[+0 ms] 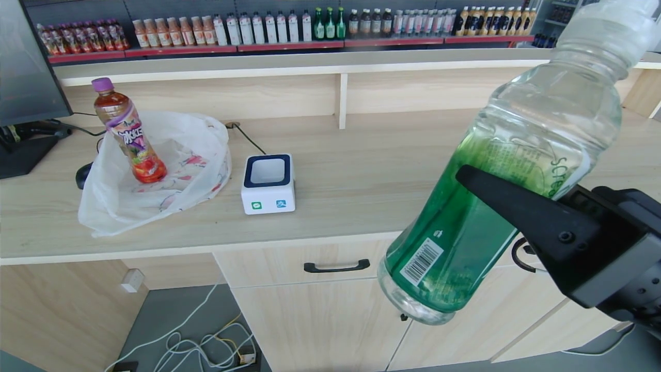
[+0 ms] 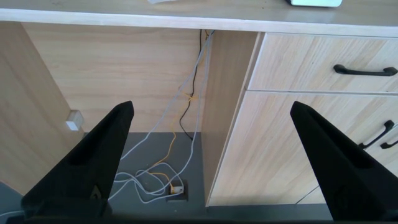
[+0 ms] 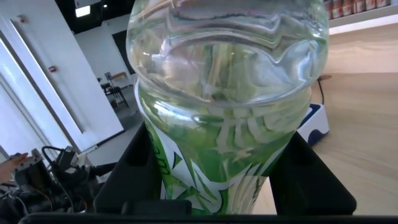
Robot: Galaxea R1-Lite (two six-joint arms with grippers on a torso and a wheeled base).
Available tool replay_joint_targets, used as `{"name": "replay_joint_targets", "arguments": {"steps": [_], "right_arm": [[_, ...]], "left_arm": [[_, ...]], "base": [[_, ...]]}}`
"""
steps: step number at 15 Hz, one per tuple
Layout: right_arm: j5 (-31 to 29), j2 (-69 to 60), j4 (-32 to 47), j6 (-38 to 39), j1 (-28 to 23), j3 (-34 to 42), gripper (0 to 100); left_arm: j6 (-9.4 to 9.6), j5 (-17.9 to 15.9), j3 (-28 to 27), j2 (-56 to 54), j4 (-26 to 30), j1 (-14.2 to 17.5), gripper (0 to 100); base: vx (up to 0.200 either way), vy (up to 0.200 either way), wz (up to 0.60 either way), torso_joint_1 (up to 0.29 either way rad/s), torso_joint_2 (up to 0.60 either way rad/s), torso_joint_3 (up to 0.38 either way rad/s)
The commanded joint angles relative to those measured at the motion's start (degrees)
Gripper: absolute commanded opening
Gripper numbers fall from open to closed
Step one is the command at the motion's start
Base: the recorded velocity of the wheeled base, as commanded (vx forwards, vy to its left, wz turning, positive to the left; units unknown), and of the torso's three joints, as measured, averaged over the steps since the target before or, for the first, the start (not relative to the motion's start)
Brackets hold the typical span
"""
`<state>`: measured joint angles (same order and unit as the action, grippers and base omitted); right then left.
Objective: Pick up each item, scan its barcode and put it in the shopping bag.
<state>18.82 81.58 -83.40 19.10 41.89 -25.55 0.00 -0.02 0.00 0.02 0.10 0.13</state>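
1. Green bottle [image 1: 516,129] hangs tilted at near right, base low, pinched at its middle by the right gripper [image 3: 224,180].
2. Its barcode [image 1: 422,261] sits near the base, likely for presenting to the scanner [image 1: 268,183].
3. The bag [image 1: 196,139], left of the scanner, lies open around a tea bottle [image 1: 131,134].
4. The left gripper [image 2: 211,162] hangs spread in front of the counter [image 1: 361,170], out of the way.

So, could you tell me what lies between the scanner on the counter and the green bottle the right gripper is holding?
Nothing; the head view shows only bare counter between the scanner and the raised green bottle.
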Motion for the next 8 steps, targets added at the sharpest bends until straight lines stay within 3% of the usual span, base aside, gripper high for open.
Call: {"name": "replay_joint_targets", "arguments": {"steps": [1,8], "right_arm": [[0.0,0.0,0.0,0.0,0.2,0.1,0],[0.0,0.0,0.0,-0.1,1.7,0.6,0]], "left_arm": [[0.00,0.0,0.0,0.0,0.0,0.0,100],[0.00,0.0,0.0,0.0,0.0,0.0,100]], "base": [[0.000,0.000,0.00,0.000,0.00,0.000],[0.000,0.000,0.00,0.000,0.00,0.000]]}}
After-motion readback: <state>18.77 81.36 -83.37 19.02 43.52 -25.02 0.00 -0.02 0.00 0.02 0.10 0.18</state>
